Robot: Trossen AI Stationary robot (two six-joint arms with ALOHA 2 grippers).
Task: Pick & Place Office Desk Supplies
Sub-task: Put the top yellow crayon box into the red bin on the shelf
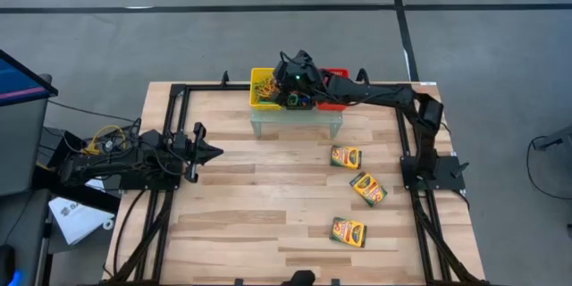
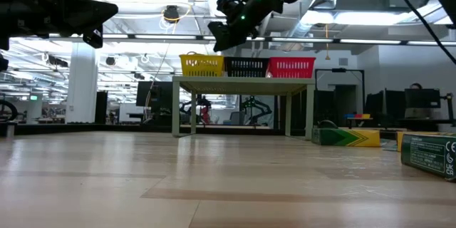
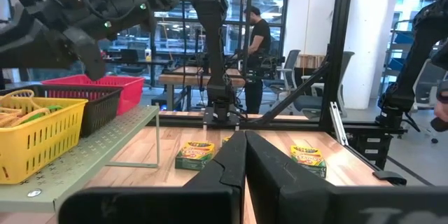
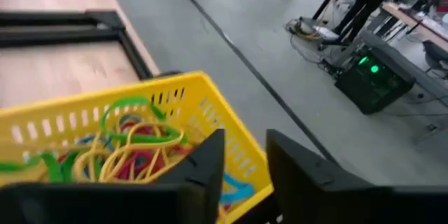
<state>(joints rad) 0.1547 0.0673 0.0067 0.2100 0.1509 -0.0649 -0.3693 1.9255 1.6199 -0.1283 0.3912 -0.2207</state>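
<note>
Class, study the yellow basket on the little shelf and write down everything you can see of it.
The yellow basket is a small rectangular tray of what looks like plastic, its walls pierced with slots. It stands upright at one end of a pale green raised shelf at the table's far edge, next to a black basket, with a red basket beyond. Inside lies a tangle of rubber bands: green, yellow, red, blue. The right claw hovers above it, slightly open and empty.
</note>
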